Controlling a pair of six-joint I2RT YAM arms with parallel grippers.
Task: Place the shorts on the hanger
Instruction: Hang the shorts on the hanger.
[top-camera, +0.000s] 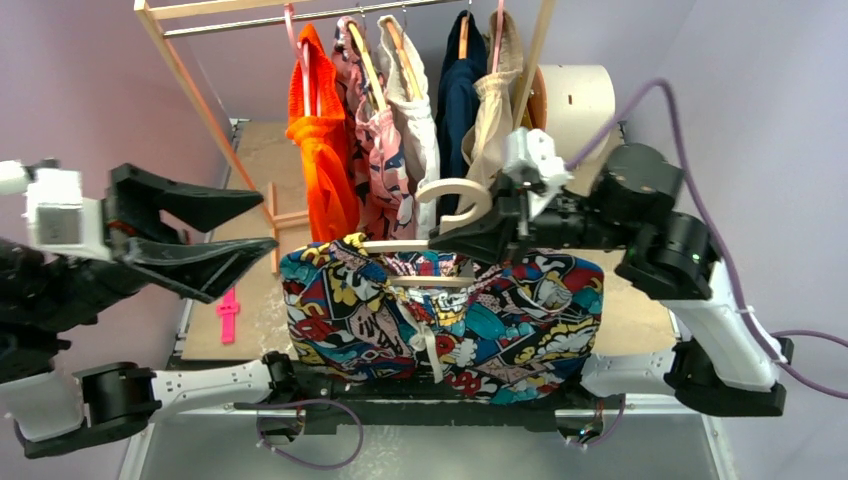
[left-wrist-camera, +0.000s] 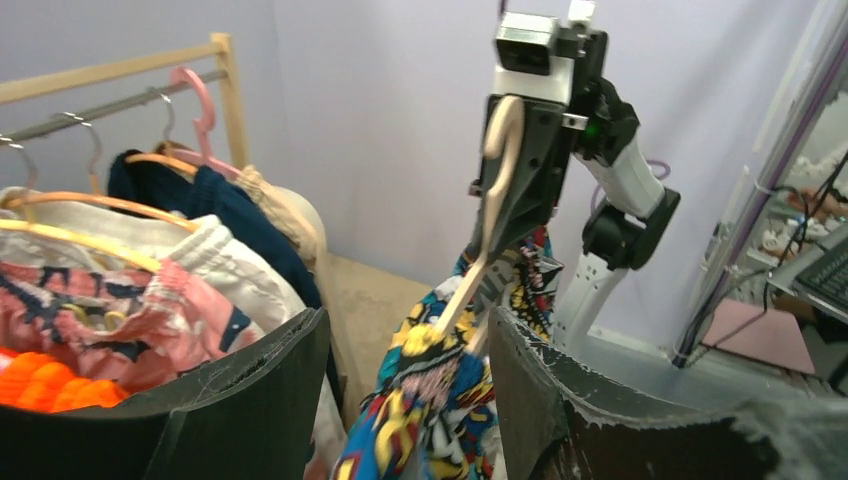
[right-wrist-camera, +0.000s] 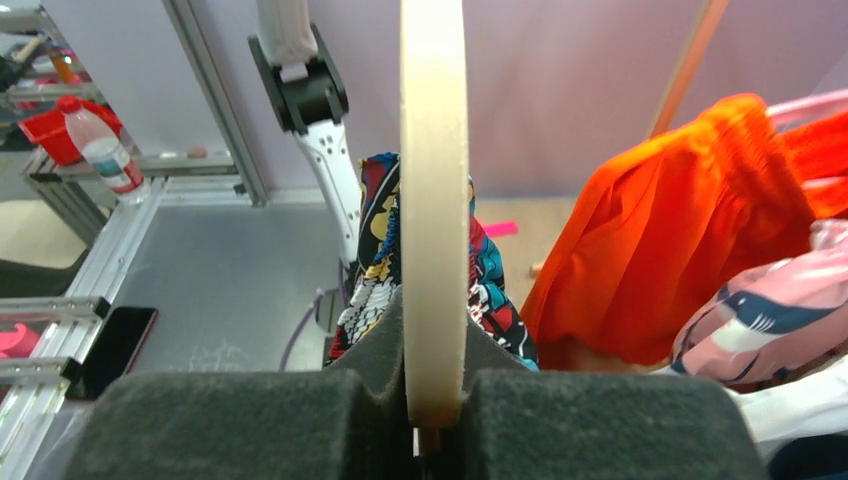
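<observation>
Hanging below the right pincer (top-camera: 478, 226), the shorts (top-camera: 500, 320) are held up at the waistband by the hanger (top-camera: 395, 245), its arms tucked inside, with a pale drawstring (top-camera: 436, 350) dangling down the front. That pincer is clenched on the hanger's neck just under the hook. The wrist view shows the thin cream stem squeezed upright between the two foam pads. The left pincer (top-camera: 266, 220) is released, its jaws wide and holding nothing. It sits well apart from the shorts, which are out beyond its fingertips.

The shorts look light, soft and floppy, so they will sag and fold wherever they are not held up. On a smooth, thin bar they could slide off toward whichever side carries more cloth. The hanger is stiff but slender, and it could probably twist between the pads if the cloth pulls unevenly.

A hold on the neck, where the right pincer has it, suits the hanger best. For the shorts, I judge the best pinch for the left pincer is a doubled fold at the waistband or the near side edge, not the drawstring, which would only pull loose.
</observation>
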